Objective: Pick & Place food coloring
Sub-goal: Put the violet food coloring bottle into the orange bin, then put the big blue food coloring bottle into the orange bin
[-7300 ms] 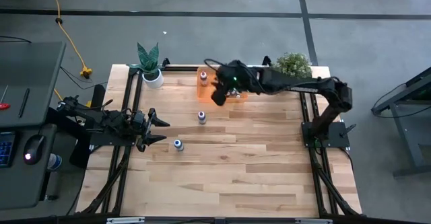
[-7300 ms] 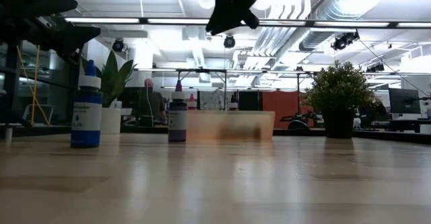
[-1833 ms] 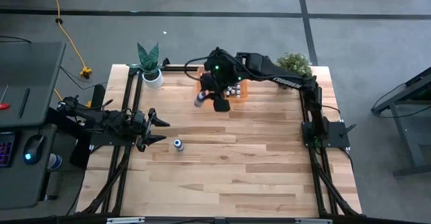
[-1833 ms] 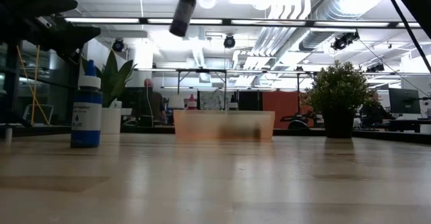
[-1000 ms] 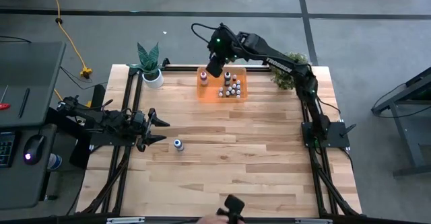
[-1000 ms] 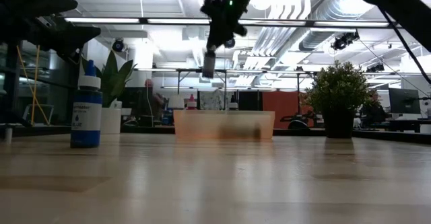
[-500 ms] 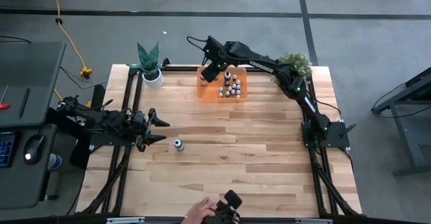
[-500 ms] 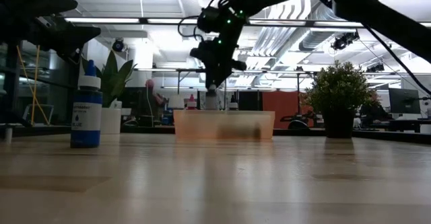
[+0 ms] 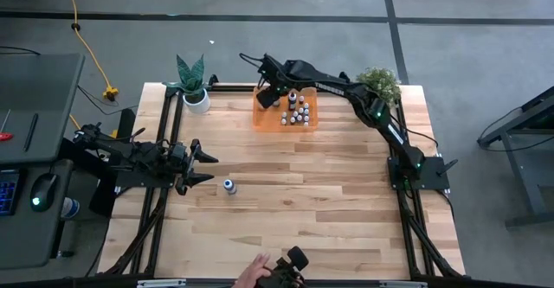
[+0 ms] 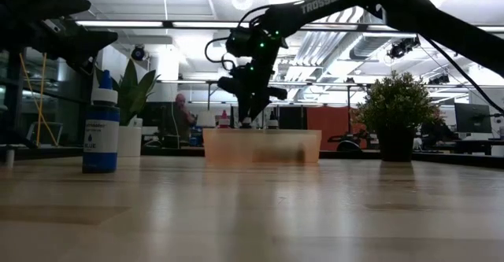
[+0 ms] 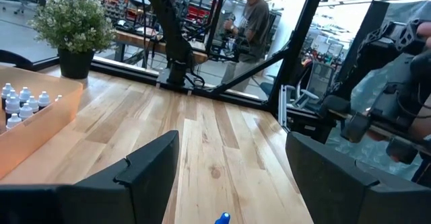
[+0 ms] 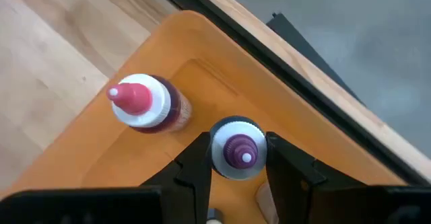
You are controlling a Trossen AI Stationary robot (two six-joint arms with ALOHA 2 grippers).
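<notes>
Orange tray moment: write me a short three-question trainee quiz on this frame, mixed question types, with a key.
1. True or false: the right end effector is shut on a purple-tipped bottle over the orange tray.
2. Multiple choice: the blue bottle still on the table stands nearest
A. the left end effector
B. the bushy potted plant
C. the orange tray
3. Fill in: beside the held bottle, inside the tray, stands a bottle with a ____ tip.

Key: 1 true; 2 A; 3 pink.
</notes>
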